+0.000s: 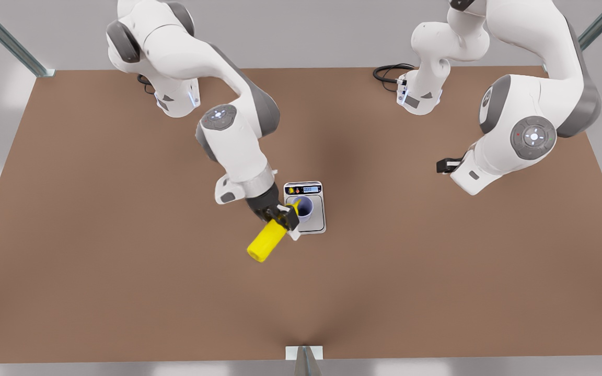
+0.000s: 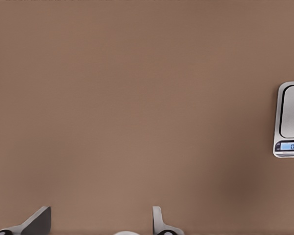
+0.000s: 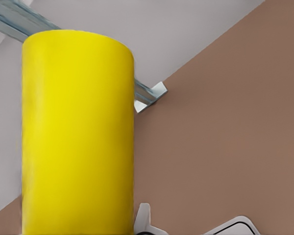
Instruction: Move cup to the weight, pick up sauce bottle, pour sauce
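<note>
Holding the sauce bottle (image 1: 265, 242) tipped in my right tool (image 1: 282, 215), nozzle over the cup (image 1: 304, 207) sitting on the weight (image 1: 315, 222). Left tool (image 2: 100, 223) hangs wide above bare surface (image 1: 123, 292), well off to the side.

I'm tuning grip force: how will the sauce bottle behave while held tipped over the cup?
The sauce bottle looks smooth and round, so it may slip or twist in the right gripper. Held near its nozzle end, its long body probably levers downward. Set down, it would likely roll.
</note>
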You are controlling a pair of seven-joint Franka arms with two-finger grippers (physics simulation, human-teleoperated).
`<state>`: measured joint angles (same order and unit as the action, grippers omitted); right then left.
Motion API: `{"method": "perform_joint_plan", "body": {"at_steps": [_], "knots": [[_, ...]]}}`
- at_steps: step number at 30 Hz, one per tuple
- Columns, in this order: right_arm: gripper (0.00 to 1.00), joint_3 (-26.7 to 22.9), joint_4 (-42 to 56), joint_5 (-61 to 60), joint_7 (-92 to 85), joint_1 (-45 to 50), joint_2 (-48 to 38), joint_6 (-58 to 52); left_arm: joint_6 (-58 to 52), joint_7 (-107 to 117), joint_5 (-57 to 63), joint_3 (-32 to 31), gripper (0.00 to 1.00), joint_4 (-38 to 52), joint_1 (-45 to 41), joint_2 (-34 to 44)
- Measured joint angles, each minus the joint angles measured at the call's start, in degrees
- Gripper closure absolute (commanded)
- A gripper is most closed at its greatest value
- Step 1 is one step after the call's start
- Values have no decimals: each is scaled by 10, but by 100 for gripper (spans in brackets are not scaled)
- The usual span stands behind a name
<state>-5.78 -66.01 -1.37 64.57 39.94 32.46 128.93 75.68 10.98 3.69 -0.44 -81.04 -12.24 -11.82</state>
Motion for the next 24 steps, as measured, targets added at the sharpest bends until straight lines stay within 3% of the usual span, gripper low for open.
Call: {"method": "perform_joint_plan", "body": {"at_steps": [4, 15, 24], "knots": [[79, 9, -8, 102, 2, 11, 21, -1, 0, 0, 0, 0, 0, 0, 0, 0], [79, 9, -22, 167, 2, 25, 82, -1, 0, 0, -1, -1, 0, 1, 0, 0], [79, 30, -51, 299, 58, 56, 113, -3, 1, 0, -1, 0, 0, 1, 0, -2]]}}
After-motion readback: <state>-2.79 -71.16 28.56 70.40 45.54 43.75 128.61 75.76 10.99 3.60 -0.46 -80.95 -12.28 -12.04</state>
